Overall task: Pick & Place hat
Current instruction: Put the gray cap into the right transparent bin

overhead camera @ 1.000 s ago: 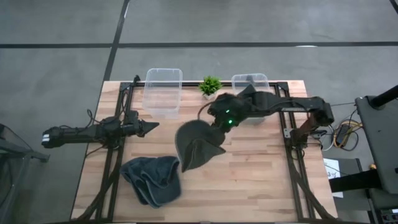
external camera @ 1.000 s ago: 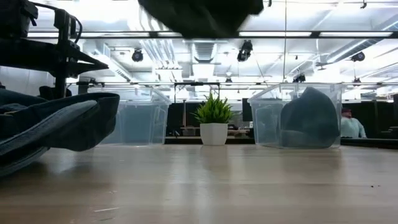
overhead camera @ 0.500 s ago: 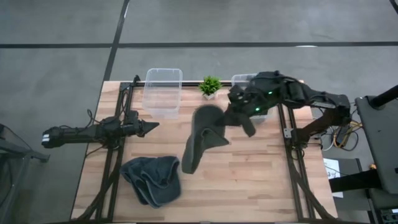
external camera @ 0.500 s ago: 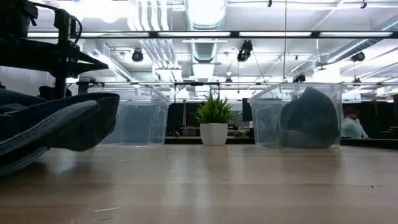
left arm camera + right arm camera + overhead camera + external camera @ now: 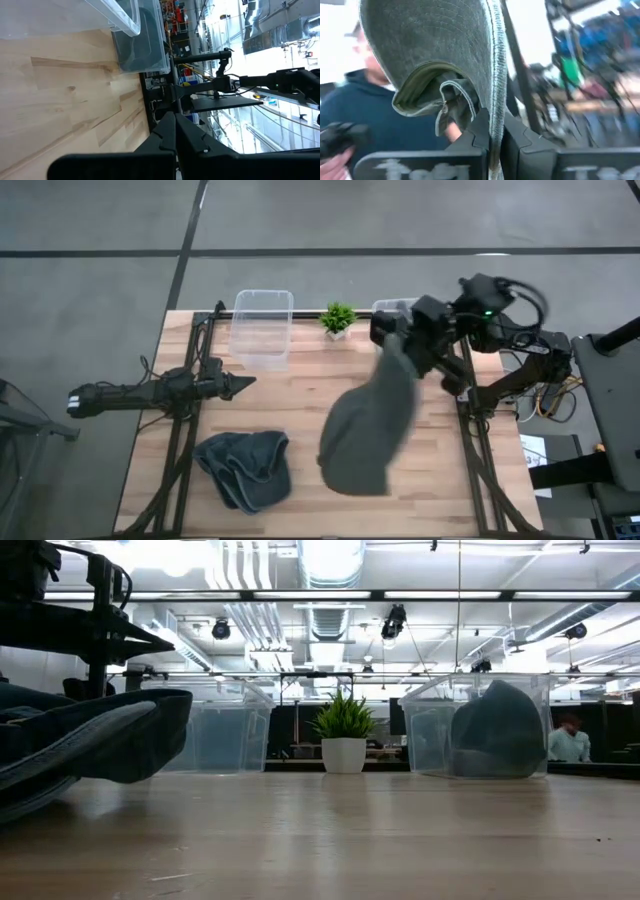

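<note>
**Operator:** Where is the hat right now?

**Spotter:** Your hat (image 5: 366, 430) hangs in the air in the high view, swung out over the table (image 5: 430, 480) on the near side of the potted plant (image 5: 338, 317) and toward the right arm. The right gripper (image 5: 492, 131) has its fingers pinched together on the brim; in the right wrist view the crown billows above the fingers. The gripper itself sits close to the right-hand bin (image 5: 398, 310), the one just right of the plant.

**Operator:** Is that bin the target?

**Spotter:** Probably. The low view shows a dark rounded lump inside that bin (image 5: 490, 728) that could be another hat, though through the plastic you cannot be sure. The bin left of the plant (image 5: 262, 326) looks empty from above.

**Operator:** How should I handle this step?

**Spotter:** Your grip is only on the edge, so the cloth can swing freely. Let it hang still, then bring the gripper over the bin's opening, high enough that the trailing crown clears the wall. Lower until most of the fabric is inside before you release, or it may drape over the rim.

**Operator:** And the rest?

**Spotter:** Your left gripper (image 5: 243, 383) rests closed and empty, left of the plant and nearer you. The heap of hats (image 5: 245, 468) lies closer still, by the near edge. A person (image 5: 375, 120) stands behind the table.
</note>
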Robot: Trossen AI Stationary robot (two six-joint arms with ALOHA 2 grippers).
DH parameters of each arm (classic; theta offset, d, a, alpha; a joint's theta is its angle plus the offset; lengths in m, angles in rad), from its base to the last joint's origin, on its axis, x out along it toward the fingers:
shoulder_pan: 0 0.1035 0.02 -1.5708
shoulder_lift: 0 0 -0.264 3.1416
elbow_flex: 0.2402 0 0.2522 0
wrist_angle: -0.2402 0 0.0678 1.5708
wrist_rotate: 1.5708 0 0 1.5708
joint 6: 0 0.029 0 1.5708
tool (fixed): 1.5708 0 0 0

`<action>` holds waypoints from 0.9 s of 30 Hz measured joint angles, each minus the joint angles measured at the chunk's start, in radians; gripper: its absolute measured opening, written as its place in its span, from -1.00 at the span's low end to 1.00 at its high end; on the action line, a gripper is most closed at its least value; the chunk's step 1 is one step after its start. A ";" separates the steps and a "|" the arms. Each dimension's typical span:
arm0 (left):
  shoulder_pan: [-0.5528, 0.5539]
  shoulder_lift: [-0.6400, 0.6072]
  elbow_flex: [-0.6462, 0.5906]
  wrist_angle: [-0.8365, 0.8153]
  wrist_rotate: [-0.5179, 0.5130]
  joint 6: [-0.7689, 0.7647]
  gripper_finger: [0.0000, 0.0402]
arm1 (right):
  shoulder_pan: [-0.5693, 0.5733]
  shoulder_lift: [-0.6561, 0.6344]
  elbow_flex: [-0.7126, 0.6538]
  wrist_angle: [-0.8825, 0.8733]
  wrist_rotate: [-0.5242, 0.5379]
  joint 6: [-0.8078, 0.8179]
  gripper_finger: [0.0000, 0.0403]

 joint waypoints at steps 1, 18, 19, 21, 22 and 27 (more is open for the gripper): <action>0.000 0.000 0.000 0.000 0.000 0.000 -1.00 | 0.000 -0.001 0.000 0.031 -0.016 0.001 -0.95; 0.000 0.000 0.000 0.000 0.000 0.000 -1.00 | 0.026 0.064 -0.003 0.574 -0.271 0.230 -0.95; 0.000 0.000 0.000 0.000 0.000 0.000 -1.00 | 0.028 0.066 -0.004 0.574 -0.271 0.230 -0.95; 0.000 0.000 0.000 0.000 0.000 0.000 -1.00 | 0.031 0.068 -0.004 0.576 -0.272 0.231 -0.95; 0.000 0.000 0.000 0.000 0.000 0.000 -1.00 | 0.032 0.068 -0.004 0.575 -0.271 0.233 -0.95; 0.000 0.000 0.000 0.000 0.000 0.000 -1.00 | 0.028 0.077 -0.004 0.526 -0.200 0.228 -0.95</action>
